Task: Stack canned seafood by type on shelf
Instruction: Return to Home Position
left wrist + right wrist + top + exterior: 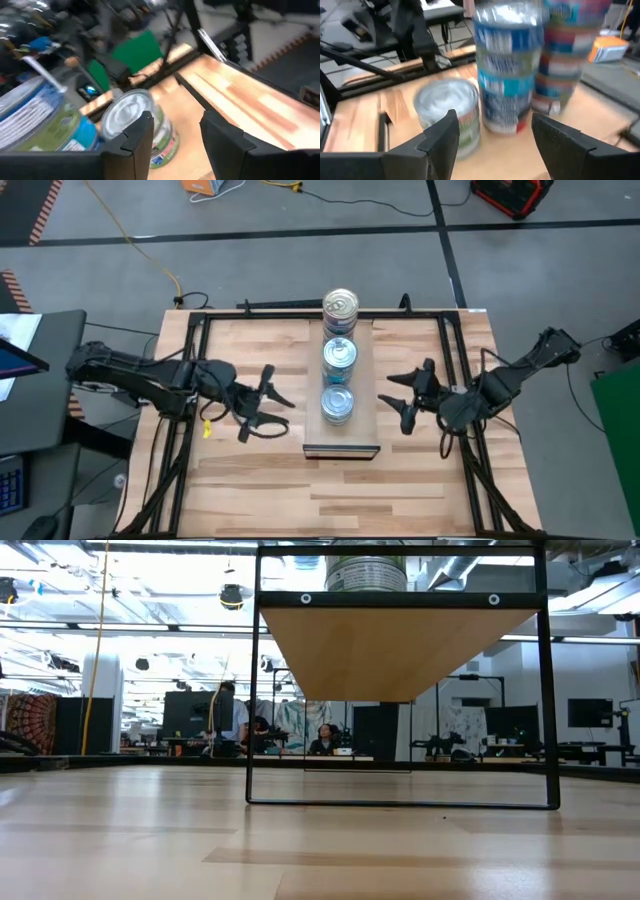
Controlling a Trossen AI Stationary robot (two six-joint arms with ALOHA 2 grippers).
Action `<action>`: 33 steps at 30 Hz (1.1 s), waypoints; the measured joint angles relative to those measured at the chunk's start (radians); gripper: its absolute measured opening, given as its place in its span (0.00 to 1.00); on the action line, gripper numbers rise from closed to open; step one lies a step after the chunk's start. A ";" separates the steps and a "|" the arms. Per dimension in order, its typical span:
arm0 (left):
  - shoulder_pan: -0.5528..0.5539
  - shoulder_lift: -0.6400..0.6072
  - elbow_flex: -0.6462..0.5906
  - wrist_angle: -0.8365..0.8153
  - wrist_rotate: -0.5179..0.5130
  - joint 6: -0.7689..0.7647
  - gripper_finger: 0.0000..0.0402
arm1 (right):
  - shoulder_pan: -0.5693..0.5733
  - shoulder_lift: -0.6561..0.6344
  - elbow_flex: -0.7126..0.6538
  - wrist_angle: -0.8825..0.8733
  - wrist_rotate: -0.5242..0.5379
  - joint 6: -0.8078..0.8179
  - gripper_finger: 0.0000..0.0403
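Observation:
The shelf [365,380], a light-wood board with a dark front edge, stands raised on a black frame in the middle of the table; the low view shows its underside [400,640]. Three stacks of tins rest on it in a row: a silver-gold-topped stack [340,306] at the far end, a blue-topped stack [340,353] in the middle, and a low blue-topped one [337,402] nearest. My left gripper [268,408] hovers open left of the shelf, facing the low tin [131,112]. My right gripper [398,398] hovers open right of it, facing the low tin [449,107] and the taller stack [507,65].
Black frame rails [200,360] run along the table's left, right and far sides. A small yellow piece [207,428] hangs from my left arm's cable. Bare tabletop [330,495] stretches in front of the shelf. People sit far off in the room [232,720].

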 joint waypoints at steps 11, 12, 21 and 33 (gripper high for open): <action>-0.055 -0.169 -0.293 0.212 -0.141 -0.268 0.34 | 0.079 -0.168 -0.353 0.322 0.016 -0.027 0.68; -0.064 -0.171 -0.312 0.217 -0.154 -0.277 0.34 | 0.085 -0.177 -0.376 0.360 0.019 -0.053 0.68; -0.141 -0.188 -0.483 0.440 -0.273 -0.269 0.34 | 0.084 -0.219 -0.638 0.673 0.038 -0.120 0.68; -0.116 -0.345 -0.515 0.379 -0.334 -0.218 0.34 | 0.082 -0.386 -0.776 0.816 0.012 -0.251 0.68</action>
